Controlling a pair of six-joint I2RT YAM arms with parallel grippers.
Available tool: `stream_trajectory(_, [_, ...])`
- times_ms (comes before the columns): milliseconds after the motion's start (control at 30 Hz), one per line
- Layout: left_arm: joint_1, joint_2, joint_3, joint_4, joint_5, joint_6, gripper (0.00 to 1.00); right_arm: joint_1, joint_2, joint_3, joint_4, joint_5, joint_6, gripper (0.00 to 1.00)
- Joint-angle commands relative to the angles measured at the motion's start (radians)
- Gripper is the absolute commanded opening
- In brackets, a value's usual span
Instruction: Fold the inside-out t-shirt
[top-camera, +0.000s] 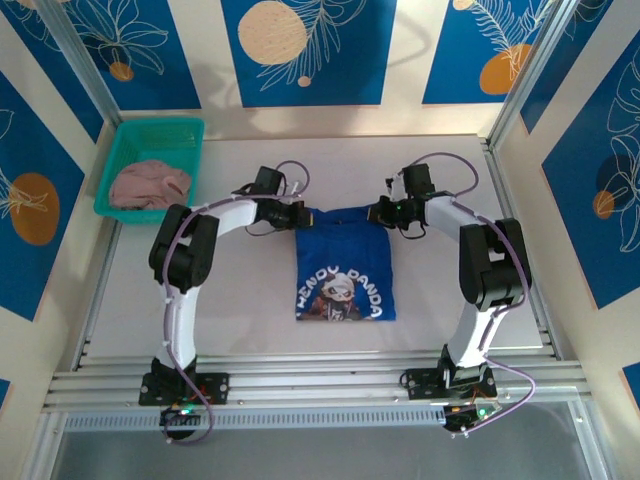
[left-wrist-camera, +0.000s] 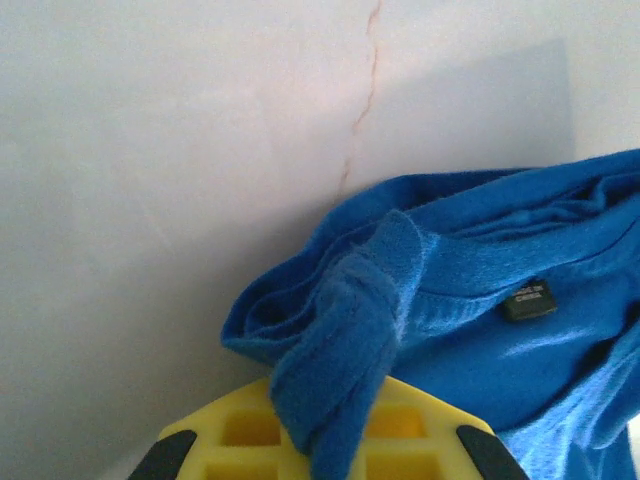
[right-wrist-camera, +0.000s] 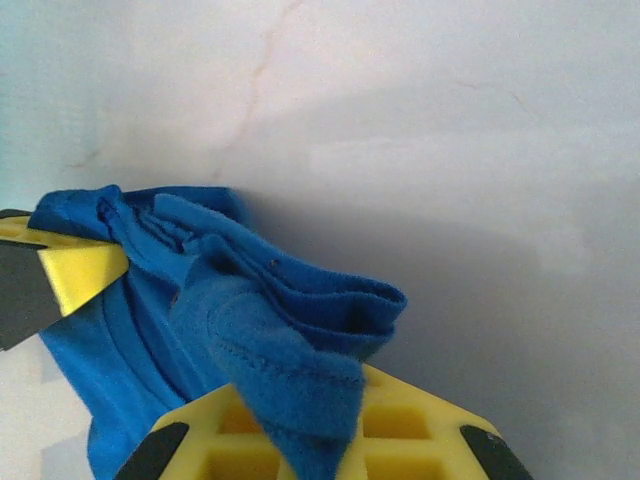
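Pinching t-shirt (top-camera: 345, 268) far corners: left hand (top-camera: 300, 216), right hand (top-camera: 378, 213).

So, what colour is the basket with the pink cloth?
The basket is teal green, clearest in top external view.

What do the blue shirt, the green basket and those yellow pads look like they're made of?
The blue t-shirt: soft knit cloth, likely cotton; matte, fuzzy hems with stitching. The green basket: probably moulded plastic; stiff rim, even bright colour. The yellow pads: matte moulded plastic or rubber, with square recesses; I cannot tell which.
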Motion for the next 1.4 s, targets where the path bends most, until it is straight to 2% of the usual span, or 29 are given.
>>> stream_trajectory(0, [0.011,-0.039,0.067,0.019,-0.010,-0.015,0.00,0.000,0.002,0.071,0.050,-0.034,0.028,0.00])
stream_trajectory(233, [0.058,-0.034,0.309,-0.064,-0.040,0.002,0.00,-0.004,0.057,0.357,-0.019,-0.024,0.003,0.00])
stream_trajectory(433, [0.091,0.011,0.635,-0.172,-0.075,0.036,0.00,-0.017,0.114,0.656,-0.079,-0.028,-0.040,0.00])
stream_trajectory(533, [0.100,0.027,0.746,-0.210,-0.072,0.056,0.00,-0.018,0.128,0.731,-0.065,-0.047,-0.073,0.00])
stream_trajectory(600, [0.100,0.020,0.754,-0.229,-0.060,0.070,0.00,-0.020,0.131,0.744,-0.064,-0.080,-0.086,0.00])
stream_trajectory(700, [0.094,-0.023,0.654,-0.212,-0.027,0.073,0.00,-0.016,0.102,0.675,-0.036,-0.125,-0.095,0.00])
stream_trajectory(833, [0.079,-0.147,0.375,-0.094,-0.015,0.058,0.00,0.006,0.029,0.485,0.003,-0.157,-0.079,0.00])
stream_trajectory(967, [0.049,-0.304,0.072,0.021,0.012,-0.008,0.00,0.032,-0.116,0.206,0.036,-0.150,-0.031,0.00])
stream_trajectory(1133, [-0.036,-0.507,-0.276,0.138,0.002,-0.081,0.00,0.083,-0.312,-0.109,0.054,-0.114,0.010,0.00])
stream_trajectory(1267, [-0.091,-0.579,-0.430,0.159,-0.042,-0.128,0.00,0.090,-0.392,-0.242,0.019,-0.072,0.038,0.00])
stream_trajectory(1367, [-0.102,-0.556,-0.472,0.170,-0.070,-0.151,0.00,0.084,-0.359,-0.244,-0.029,-0.035,0.029,0.00])
